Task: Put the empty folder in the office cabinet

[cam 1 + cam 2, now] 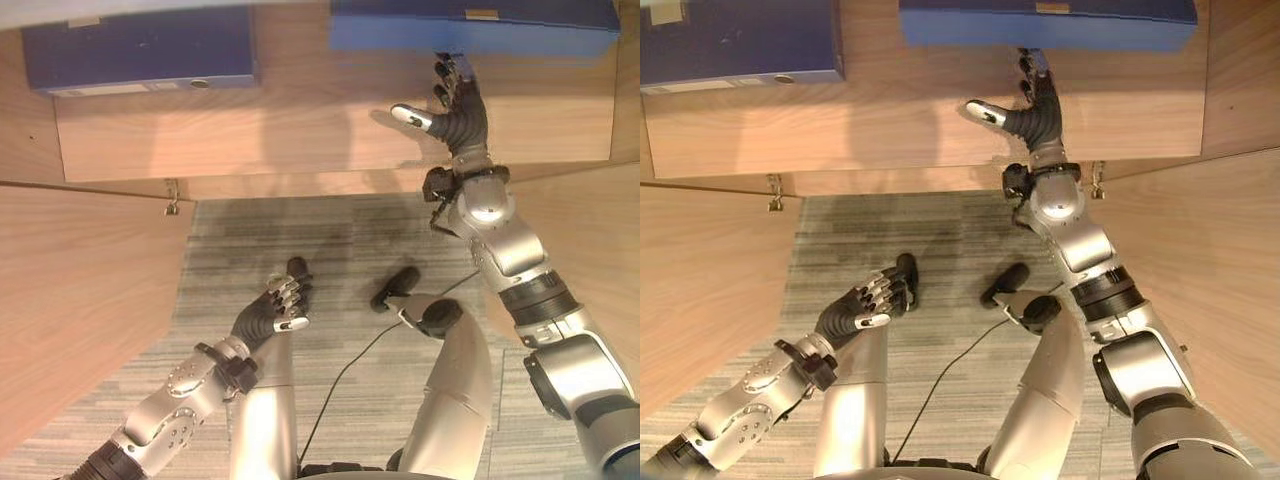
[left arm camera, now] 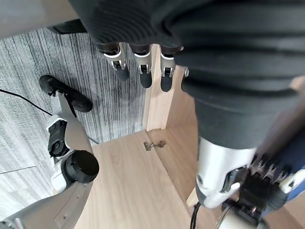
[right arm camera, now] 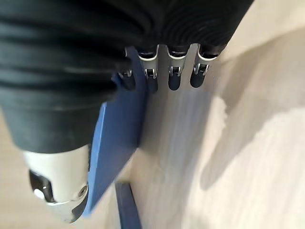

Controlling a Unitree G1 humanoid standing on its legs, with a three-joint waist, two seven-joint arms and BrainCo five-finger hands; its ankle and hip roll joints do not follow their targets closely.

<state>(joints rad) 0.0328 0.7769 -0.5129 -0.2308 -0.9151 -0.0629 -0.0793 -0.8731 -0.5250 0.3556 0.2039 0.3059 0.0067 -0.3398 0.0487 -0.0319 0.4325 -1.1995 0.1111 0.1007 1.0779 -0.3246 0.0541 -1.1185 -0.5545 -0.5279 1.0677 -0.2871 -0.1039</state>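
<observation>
Nearest me is grey striped carpet [image 1: 300,230], my left hand [image 1: 280,305] hanging relaxed and empty above it. Beyond, on the wooden cabinet shelf [image 1: 300,130], my right hand [image 1: 455,105] has straight fingers against the blue folder [image 1: 470,28], which is tipped up, its near edge raised off the shelf. Another folder [image 1: 140,50] sits in the far left corner.

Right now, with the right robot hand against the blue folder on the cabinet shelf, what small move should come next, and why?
Probably a short push forward with the right robot hand. Its straight fingers touch the near edge of the blue folder, which is still tipped up on the cabinet shelf, so a little more push would seat it deeper. The left robot hand hangs idle over the carpet.
</observation>
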